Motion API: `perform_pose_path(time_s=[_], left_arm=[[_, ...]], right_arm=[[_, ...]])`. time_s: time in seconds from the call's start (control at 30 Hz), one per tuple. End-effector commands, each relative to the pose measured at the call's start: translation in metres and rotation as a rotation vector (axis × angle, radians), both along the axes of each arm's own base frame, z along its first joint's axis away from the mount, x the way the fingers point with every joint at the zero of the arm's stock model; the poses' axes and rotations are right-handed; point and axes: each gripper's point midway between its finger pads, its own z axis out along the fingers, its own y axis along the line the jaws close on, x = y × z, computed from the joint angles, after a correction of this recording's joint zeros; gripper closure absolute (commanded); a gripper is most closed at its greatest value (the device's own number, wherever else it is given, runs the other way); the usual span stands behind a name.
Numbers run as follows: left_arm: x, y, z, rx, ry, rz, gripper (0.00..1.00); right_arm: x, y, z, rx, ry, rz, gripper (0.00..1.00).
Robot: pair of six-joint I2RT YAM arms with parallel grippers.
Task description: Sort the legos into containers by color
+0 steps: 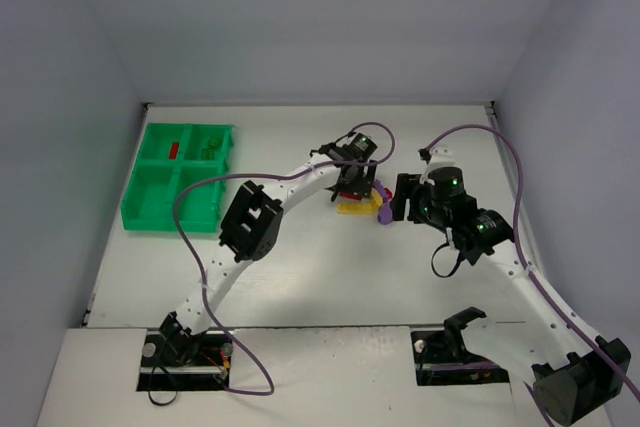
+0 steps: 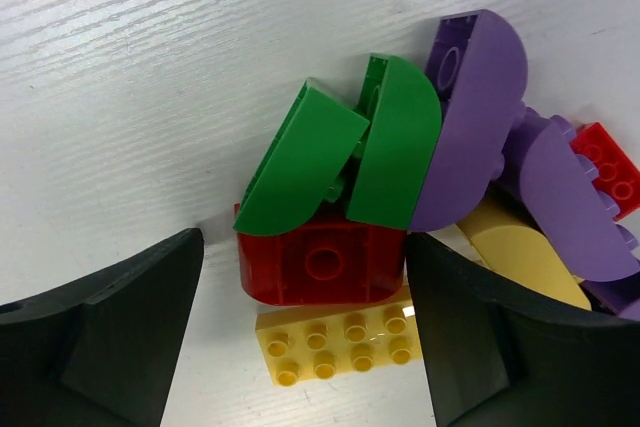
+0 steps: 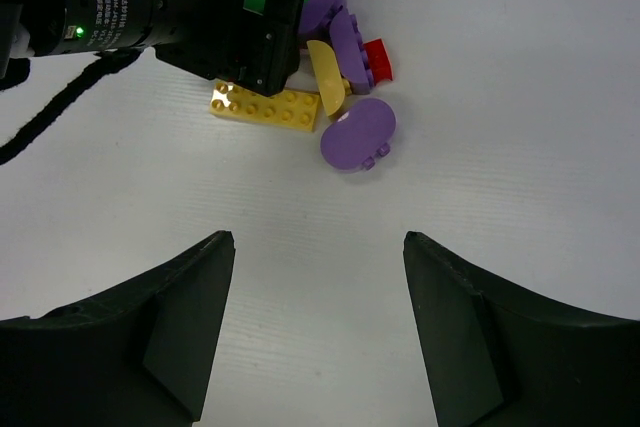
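Looking down, we are finding a red brick (image 1: 173, 150) and green bricks (image 1: 210, 147) in the tray (image 1: 150, 219). The pile (image 1: 360, 204) is lying on the table (image 1: 300, 277), left gripper (image 2: 305, 282) straddling it wide open, right gripper (image 3: 320, 247) part-open nearby, both empty.

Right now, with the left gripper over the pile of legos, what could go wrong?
1. The open left gripper straddles the dark red brick, but two green bricks lean on it; a lift may topple them.
2. One finger sits beside the purple brick and may pinch it too.
3. The open right gripper faces the same pile; the two could collide.
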Motion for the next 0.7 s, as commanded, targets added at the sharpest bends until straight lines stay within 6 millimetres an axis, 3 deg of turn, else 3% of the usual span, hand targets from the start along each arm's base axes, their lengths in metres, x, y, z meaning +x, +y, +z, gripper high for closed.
perform_pose_path(time_s=[0.0, 0.07, 0.13, 0.2, 0.23, 0.33, 0.5, 0.53, 0.6, 0.67], left_arm=[[0.010, -0.004, 0.028, -0.012, -0.077, 0.028, 0.25], [0.008, -0.006, 0.025, -0.017, -0.066, 0.021, 0.28], [0.007, -0.006, 0.028, -0.025, -0.065, 0.020, 0.48], [0.004, -0.004, 0.029, -0.021, -0.060, 0.021, 0.56], [0.002, -0.002, 0.031, -0.017, -0.058, 0.022, 0.72], [0.001, 0.020, 0.046, 0.033, -0.075, 0.059, 0.89], [0.010, 0.064, 0.106, 0.032, -0.167, 0.120, 0.89], [0.015, 0.079, 0.124, 0.022, -0.193, 0.144, 0.89], [0.021, 0.101, 0.143, 0.026, -0.217, 0.165, 0.89], [0.034, 0.137, 0.169, 0.019, -0.255, 0.219, 0.89]], right_arm=[[0.007, -0.003, 0.018, 0.018, -0.059, -0.024, 0.34], [0.007, -0.004, 0.020, 0.019, -0.061, -0.028, 0.34], [0.007, -0.003, 0.021, 0.021, -0.064, -0.026, 0.34], [0.006, -0.005, 0.023, 0.022, -0.072, -0.030, 0.34], [0.006, -0.005, 0.022, 0.021, -0.072, -0.030, 0.34], [0.005, -0.006, 0.022, 0.022, -0.074, -0.035, 0.34], [0.004, -0.005, 0.022, 0.030, -0.072, -0.037, 0.34], [0.004, -0.005, 0.022, 0.030, -0.073, -0.038, 0.34], [0.005, -0.005, 0.025, 0.033, -0.077, -0.036, 0.34], [0.006, -0.003, 0.032, 0.042, -0.091, -0.030, 0.34]])
